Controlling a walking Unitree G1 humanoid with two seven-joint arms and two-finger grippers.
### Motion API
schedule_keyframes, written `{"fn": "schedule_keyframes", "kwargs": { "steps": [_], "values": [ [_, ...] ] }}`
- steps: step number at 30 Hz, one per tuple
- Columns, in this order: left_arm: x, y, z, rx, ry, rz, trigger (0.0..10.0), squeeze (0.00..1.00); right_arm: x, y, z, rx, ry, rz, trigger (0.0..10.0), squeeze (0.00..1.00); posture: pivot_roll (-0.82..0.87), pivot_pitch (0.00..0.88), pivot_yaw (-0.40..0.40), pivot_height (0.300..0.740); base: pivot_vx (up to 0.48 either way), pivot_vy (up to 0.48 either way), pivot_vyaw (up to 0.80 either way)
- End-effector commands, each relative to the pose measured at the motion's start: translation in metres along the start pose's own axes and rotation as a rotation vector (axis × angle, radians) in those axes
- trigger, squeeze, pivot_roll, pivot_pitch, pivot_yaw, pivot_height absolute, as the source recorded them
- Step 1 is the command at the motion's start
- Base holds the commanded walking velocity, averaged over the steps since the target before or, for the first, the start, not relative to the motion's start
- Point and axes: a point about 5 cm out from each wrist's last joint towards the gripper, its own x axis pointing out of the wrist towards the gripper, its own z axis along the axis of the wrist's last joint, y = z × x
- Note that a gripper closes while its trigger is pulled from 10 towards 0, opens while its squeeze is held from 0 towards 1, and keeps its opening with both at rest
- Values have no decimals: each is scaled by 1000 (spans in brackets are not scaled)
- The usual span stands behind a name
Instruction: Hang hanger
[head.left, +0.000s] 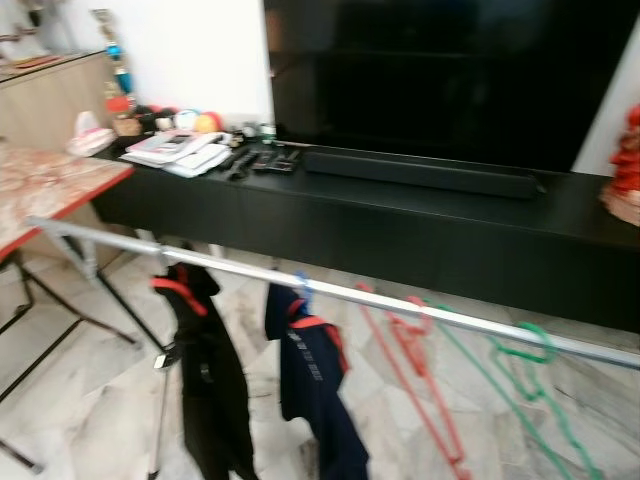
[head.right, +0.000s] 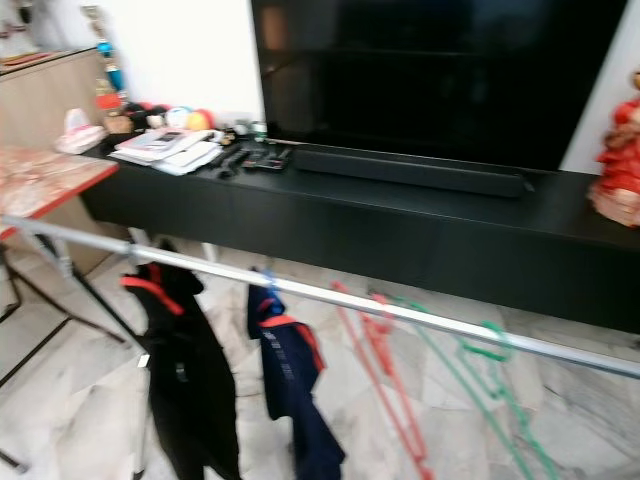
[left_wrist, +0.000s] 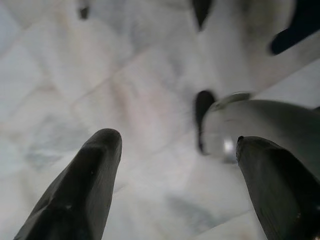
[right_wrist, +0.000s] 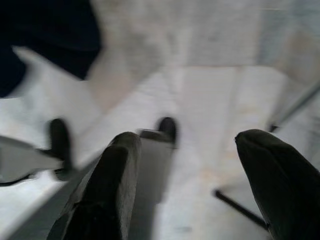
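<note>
Above marble floor (left_wrist: 125, 115), left pincer (left_wrist: 175, 150) wide, empty

The left gripper (left_wrist: 175, 165) has its two black fingers spread wide, with bare marble floor (left_wrist: 100, 90) between them, but a silver foot (left_wrist: 260, 125) sits right beside one fingertip and blocks that side. The right gripper (right_wrist: 187, 170) is spread wide too, with open floor between its fingers, though a grey block (right_wrist: 155, 160) lies close to one finger. Up on the silver rail (head.left: 340, 292), bare spots lie between the black top (head.left: 205, 370), blue top (head.left: 312, 385), red hangers (head.left: 415, 365) and green hangers (head.left: 535, 390).
</note>
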Motion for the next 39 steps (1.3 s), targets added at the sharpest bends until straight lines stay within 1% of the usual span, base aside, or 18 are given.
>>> {"fn": "schedule_keyframes", "kwargs": {
  "steps": [1,28,35,39],
  "values": [
    [0,-1,0,8,3,-1,10000,0,-1,-4,-4,-2,9,-8,10000,0,13,0,20,740,0,450,0],
    [0,-2,1,13,1,-9,10000,0,-1,-4,-4,-5,10,-7,10000,0,13,0,19,740,0,442,0],
    [1,-2,3,23,-5,-9,10000,0,-1,-3,-3,-3,8,-6,10000,0,11,0,21,740,0,70,0],
    [1,-2,5,14,-12,-12,10000,0,-1,-3,-1,2,2,-6,10000,0,5,0,27,740,0,0,0]
  ]
}}
